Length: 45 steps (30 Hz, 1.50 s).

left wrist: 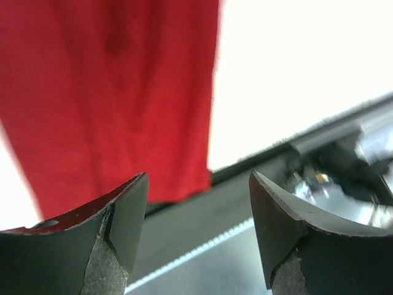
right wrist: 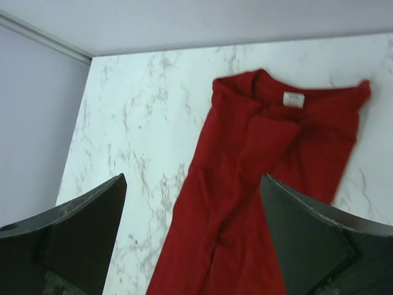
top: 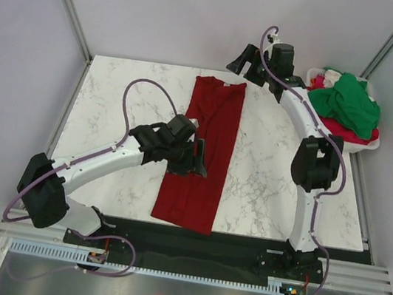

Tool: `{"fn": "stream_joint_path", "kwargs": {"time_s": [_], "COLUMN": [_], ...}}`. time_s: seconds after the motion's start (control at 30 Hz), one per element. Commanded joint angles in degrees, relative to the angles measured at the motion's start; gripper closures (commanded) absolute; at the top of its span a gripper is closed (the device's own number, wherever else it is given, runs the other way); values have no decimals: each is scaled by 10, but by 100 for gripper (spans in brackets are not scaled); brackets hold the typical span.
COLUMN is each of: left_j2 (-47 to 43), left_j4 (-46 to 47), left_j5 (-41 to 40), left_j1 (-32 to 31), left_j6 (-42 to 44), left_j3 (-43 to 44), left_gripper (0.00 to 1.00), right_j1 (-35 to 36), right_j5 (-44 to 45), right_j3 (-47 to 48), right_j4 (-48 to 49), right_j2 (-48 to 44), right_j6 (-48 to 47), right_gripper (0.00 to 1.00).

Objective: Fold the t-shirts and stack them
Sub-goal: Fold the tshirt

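A dark red t-shirt (top: 219, 121) lies on the marble table, folded lengthwise into a narrow strip running from the back to the front edge. Its collar end with a white label shows in the right wrist view (right wrist: 258, 203), its hem end in the left wrist view (left wrist: 110, 92). My left gripper (top: 198, 159) hovers over the strip's middle, open (left wrist: 198, 178), with nothing between its fingers. Above the collar end at the back, my right gripper (top: 238, 63) stands open and empty (right wrist: 193, 181). A bright green t-shirt (top: 349, 104) and a lighter red one (top: 348, 134) lie heaped at back right.
The heaped shirts sit in a white plastic basket (top: 374, 143) on the table's back right corner. A black strip and metal rail (top: 240, 248) run along the near edge by the arm bases. Pale walls with corner posts close in the back.
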Motion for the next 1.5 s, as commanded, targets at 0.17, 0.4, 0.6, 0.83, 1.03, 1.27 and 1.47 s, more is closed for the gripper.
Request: {"fn": "stream_joint_path", "kwargs": {"time_s": [0.17, 0.4, 0.6, 0.83, 1.03, 1.27, 1.47], "left_j2": [-24, -88, -188, -193, -195, -182, -205], "left_j4": [-22, -21, -19, 16, 81, 112, 130], "left_j5": [-55, -44, -33, -22, -31, -11, 9], "left_j1": [103, 107, 104, 83, 83, 80, 54], "left_j6": [84, 42, -5, -45, -35, -38, -61], "left_j3": [-54, -168, -277, -347, -373, -397, -421], "left_gripper": [31, 35, 35, 38, 39, 46, 61], "right_j1": [20, 125, 282, 463, 527, 527, 527], "right_j5": [70, 93, 144, 218, 261, 272, 292], "right_j3": [-394, -729, -896, -958, -911, -910, -923], "right_j4": [-93, -113, -132, -49, -6, 23, 22], "right_j2": [-290, -551, -769, -745, -616, -599, -621], "right_j6": [-21, 58, 215, 359, 357, 352, 363], "right_gripper": [2, 2, 8, 12, 12, 12, 11]}}
